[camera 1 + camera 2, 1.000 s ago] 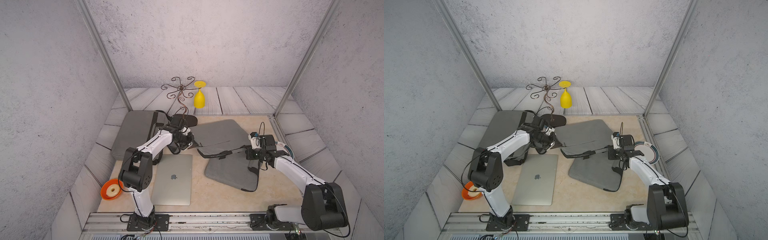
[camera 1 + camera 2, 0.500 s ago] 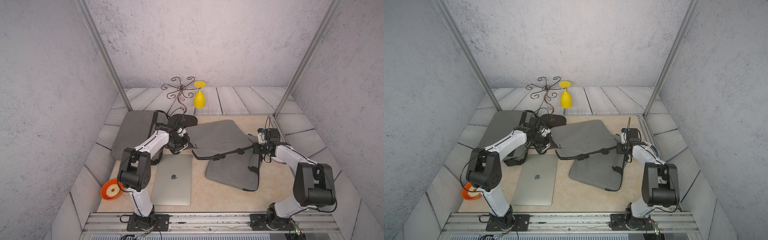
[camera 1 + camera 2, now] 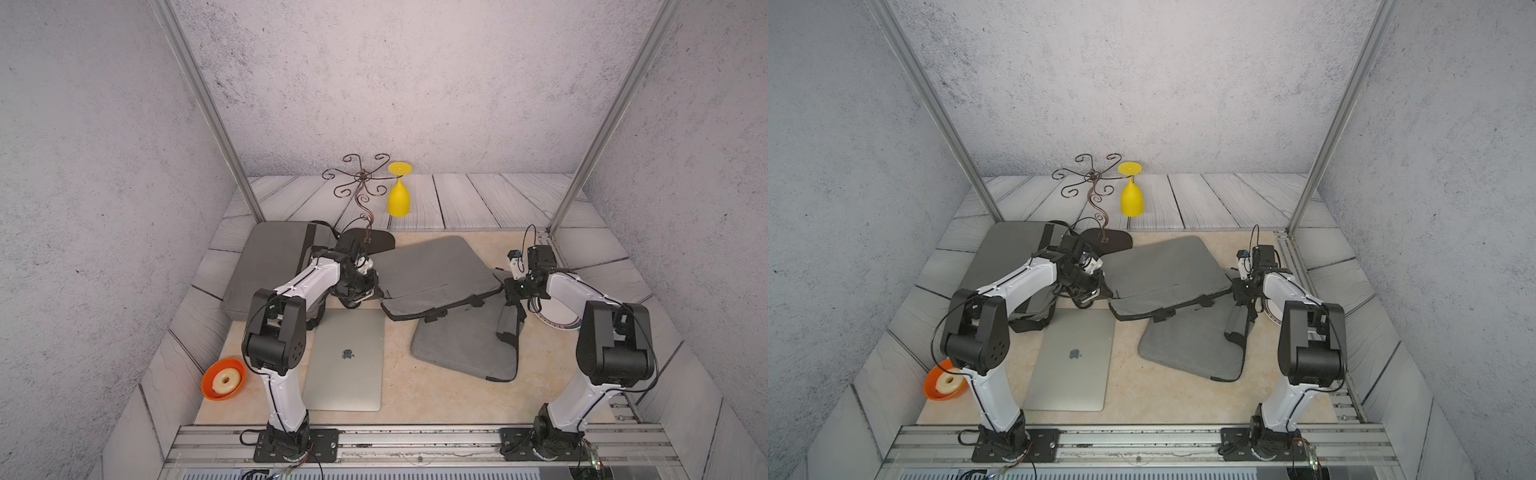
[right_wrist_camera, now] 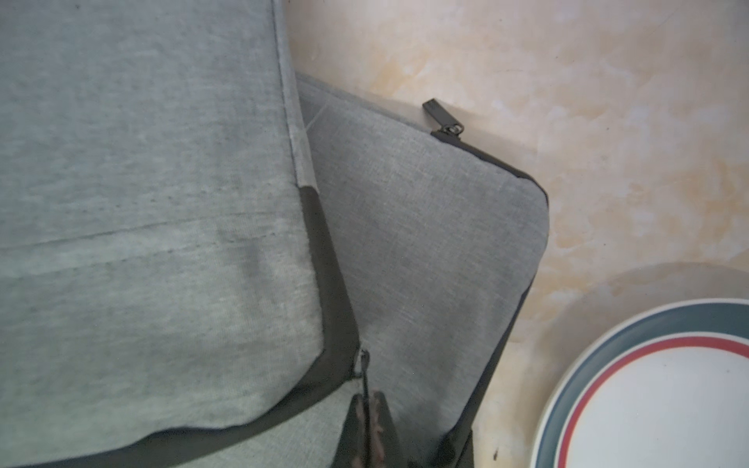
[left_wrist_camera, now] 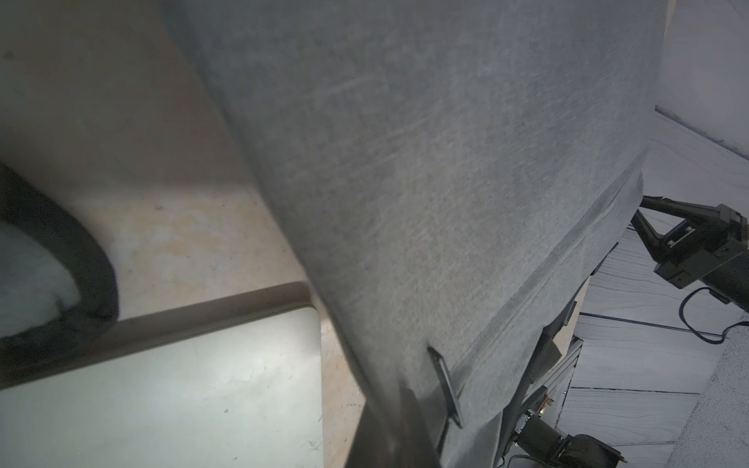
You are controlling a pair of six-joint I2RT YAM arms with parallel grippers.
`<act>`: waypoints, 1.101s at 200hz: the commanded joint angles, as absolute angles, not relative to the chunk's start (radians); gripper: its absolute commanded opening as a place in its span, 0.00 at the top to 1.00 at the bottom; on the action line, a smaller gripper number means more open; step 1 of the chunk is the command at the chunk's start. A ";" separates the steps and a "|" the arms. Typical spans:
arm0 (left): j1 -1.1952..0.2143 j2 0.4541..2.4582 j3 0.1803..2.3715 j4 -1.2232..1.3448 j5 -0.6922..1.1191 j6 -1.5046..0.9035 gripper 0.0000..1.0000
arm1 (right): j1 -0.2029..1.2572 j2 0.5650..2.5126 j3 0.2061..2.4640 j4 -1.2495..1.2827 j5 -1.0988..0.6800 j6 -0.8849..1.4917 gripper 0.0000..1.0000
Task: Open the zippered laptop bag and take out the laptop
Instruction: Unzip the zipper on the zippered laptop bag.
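Two tools hold laptop bag [image 3: 432, 270] raised just behind laptop [image 3: 347, 361]: left tool [image 3: 365, 293] clamped on its corner, right tool [image 3: 508, 289] pinched tight on zipper pull [image 4: 366, 381]; laptop lies flat on desk [image 3: 415, 395]

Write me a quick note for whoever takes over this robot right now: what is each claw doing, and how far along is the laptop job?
Left gripper: shut on the left corner of the middle grey bag.
Right gripper: shut on that bag's zipper pull at its right corner.
Laptop: closed, flat on the table, outside the bags.
Done: bag gripped at both ends; a laptop is out.
To do: how far the zip is open cannot be told; finish unzipping, check inside.
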State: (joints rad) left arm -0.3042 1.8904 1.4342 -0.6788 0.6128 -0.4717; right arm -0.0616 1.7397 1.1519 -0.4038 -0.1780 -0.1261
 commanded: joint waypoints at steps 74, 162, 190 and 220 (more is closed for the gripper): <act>-0.323 1.822 1.445 -0.753 0.520 -0.373 0.60 | -0.101 1.605 1.142 -0.485 -0.249 0.042 0.54; -0.515 1.597 1.332 -0.621 0.388 0.021 0.30 | -0.100 1.279 0.838 -0.384 -0.485 0.346 0.22; -0.607 1.588 1.265 -0.500 0.377 0.203 0.27 | -0.098 1.210 0.756 -0.372 -0.540 0.396 0.19; -0.688 1.645 1.252 -0.450 0.348 0.347 0.25 | -0.079 1.121 0.661 -0.329 -0.573 0.470 0.14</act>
